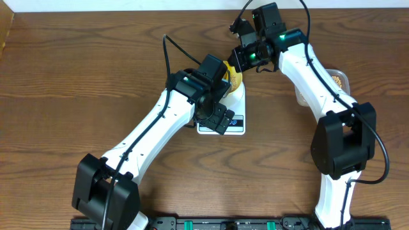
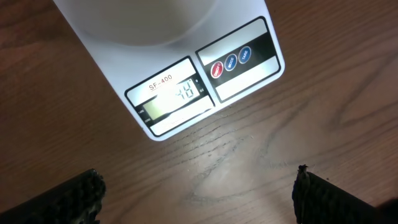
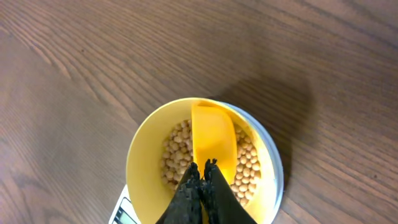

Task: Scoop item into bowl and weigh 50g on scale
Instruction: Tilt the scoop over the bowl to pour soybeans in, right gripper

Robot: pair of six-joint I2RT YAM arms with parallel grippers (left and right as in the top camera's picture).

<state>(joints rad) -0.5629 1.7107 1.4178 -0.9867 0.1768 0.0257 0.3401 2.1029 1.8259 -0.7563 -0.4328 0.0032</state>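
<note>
The pale yellow bowl (image 3: 140, 155) sits on the white scale (image 2: 249, 81), holding tan beans (image 3: 177, 149). A bright yellow scoop (image 3: 213, 140) lies in the bowl, its cup on the beans. My right gripper (image 3: 203, 167) is above the bowl with its fingers pressed together; the scoop's handle runs in between them. My left gripper (image 2: 202, 199) is open and empty over bare wood just in front of the scale's display, whose digits are blurred. Overhead, the bowl (image 1: 236, 80) is half hidden by both wrists, the left gripper (image 1: 220, 118) covers the scale's (image 1: 238, 130) front, and the right gripper (image 1: 238, 69) is at the bowl's far side.
A clear plastic tub (image 1: 339, 80) with more beans stands at the right, partly behind the right arm. Both arms reach in over the table's middle. The table's far edge runs along the top of the overhead view.
</note>
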